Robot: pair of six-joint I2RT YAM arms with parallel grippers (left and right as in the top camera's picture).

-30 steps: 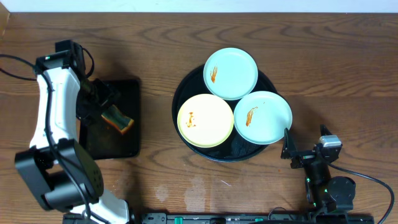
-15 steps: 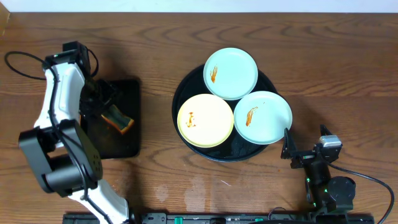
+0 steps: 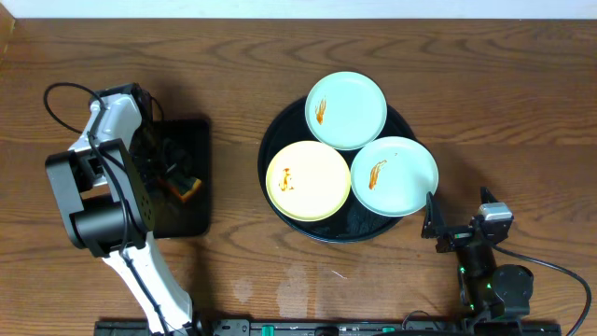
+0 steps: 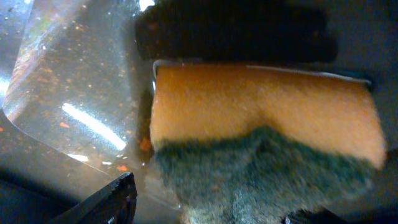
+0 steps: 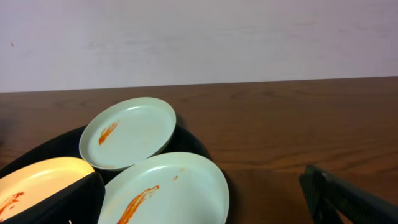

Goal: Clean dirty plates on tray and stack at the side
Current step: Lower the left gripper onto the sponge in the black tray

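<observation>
Three plates lie on the round black tray: a mint one at the back, a yellow one front left, a second mint one front right. Each bears an orange-brown smear. My left gripper is down over an orange sponge with a green scouring side. In the left wrist view the sponge sits between the fingers of the left gripper, open, a gap beside the left finger. My right gripper is open, raised beside the near mint plate.
The sponge lies in a wet rectangular black tray at the left. Bare wood tabletop spreads to the right of the round tray and behind it. A pale wall closes the far side.
The left arm has swung in and lowered its wrist onto the sponge, and its jaws have narrowed. The right arm and the plates have not moved.
</observation>
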